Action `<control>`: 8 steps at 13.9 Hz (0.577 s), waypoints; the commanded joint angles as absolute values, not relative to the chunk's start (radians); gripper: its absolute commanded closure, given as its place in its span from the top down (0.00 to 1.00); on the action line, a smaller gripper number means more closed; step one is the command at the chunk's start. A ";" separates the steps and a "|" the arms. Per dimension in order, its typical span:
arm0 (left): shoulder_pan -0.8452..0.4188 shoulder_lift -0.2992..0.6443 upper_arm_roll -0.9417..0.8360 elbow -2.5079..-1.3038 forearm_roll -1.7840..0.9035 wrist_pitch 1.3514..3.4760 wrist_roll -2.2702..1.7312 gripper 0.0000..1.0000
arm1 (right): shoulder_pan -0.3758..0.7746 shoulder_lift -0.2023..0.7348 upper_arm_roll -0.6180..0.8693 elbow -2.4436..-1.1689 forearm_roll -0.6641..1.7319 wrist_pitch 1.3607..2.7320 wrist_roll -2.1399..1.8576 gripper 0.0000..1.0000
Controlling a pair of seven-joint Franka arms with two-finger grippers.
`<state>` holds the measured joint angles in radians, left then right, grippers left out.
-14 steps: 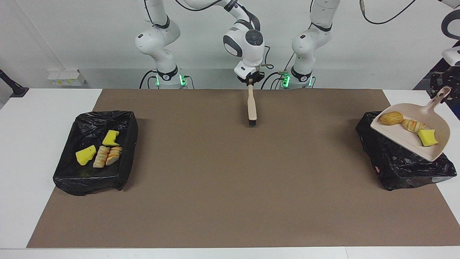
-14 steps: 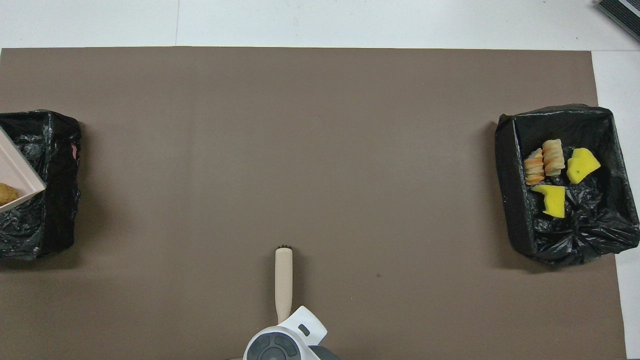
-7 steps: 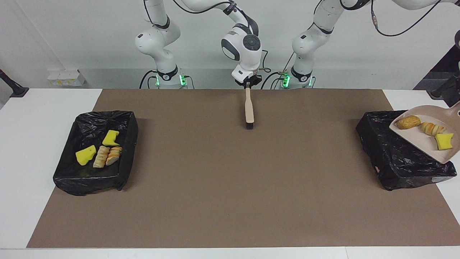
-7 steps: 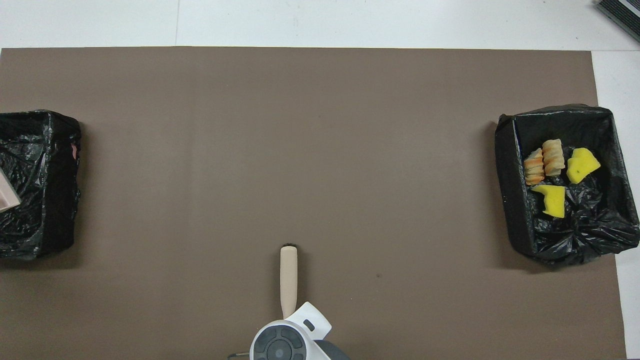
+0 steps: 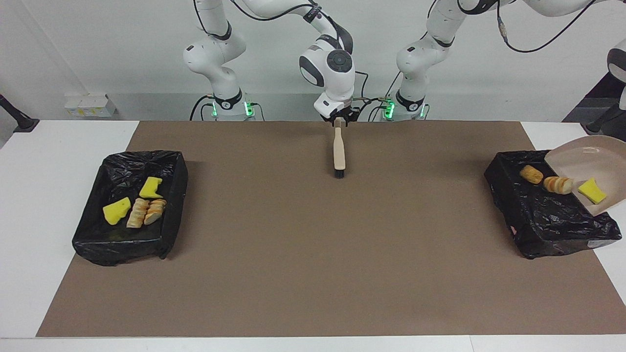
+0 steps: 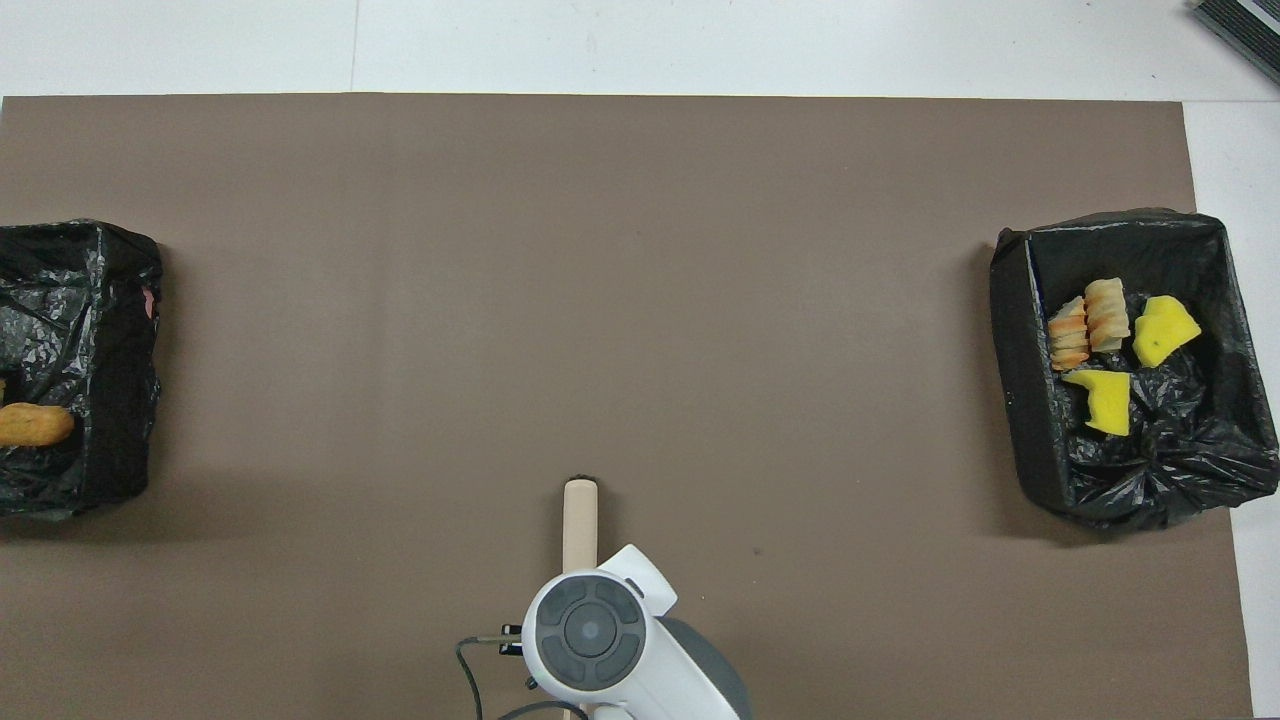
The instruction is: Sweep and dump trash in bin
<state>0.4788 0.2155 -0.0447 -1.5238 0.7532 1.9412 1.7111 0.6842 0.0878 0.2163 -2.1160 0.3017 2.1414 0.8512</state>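
A beige dustpan [image 5: 592,156] hangs steeply tilted over the black-lined bin [image 5: 543,225] at the left arm's end of the table. Its handle and my left gripper are out of view. Trash is sliding off it: a tan lump [image 5: 530,174] [image 6: 35,425] is over the bin's liner, a bread-like piece [image 5: 557,185] is at the pan's lip, and a yellow sponge piece [image 5: 592,191] is on the pan. My right gripper [image 5: 338,121] is at the handle end of a beige brush [image 5: 338,151] [image 6: 580,515], which lies on the mat close to the robots.
A second black-lined bin [image 5: 127,239] [image 6: 1030,400] at the right arm's end holds yellow sponge pieces [image 5: 116,211] and bread-like lumps [image 5: 146,211]. A brown mat [image 5: 313,254] covers the table between the bins.
The dustpan swung toward the table's end and tipped steeper, and its scraps slid down toward the bin. The right gripper rose slightly at the brush's handle.
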 commanded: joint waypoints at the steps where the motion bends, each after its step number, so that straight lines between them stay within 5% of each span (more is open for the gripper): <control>1: 0.439 0.225 -0.032 -1.502 0.790 1.954 1.740 0.00 | 0.582 -0.013 0.218 -2.114 0.285 2.091 0.832 0.80; 5: 0.407 0.227 -0.034 -1.502 0.903 2.046 1.736 0.00 | 0.386 -0.153 0.212 -2.109 0.273 1.863 0.809 0.98; 8: 0.390 0.222 -0.032 -1.505 0.965 2.042 1.735 0.00 | 0.218 -0.244 0.210 -2.099 0.247 1.781 0.646 1.00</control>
<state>0.4062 0.2161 -0.0479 -1.5236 0.9300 2.0344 1.7178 0.3122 -0.1848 0.2005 -2.0910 0.2715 1.8176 0.7389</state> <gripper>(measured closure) 0.687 0.000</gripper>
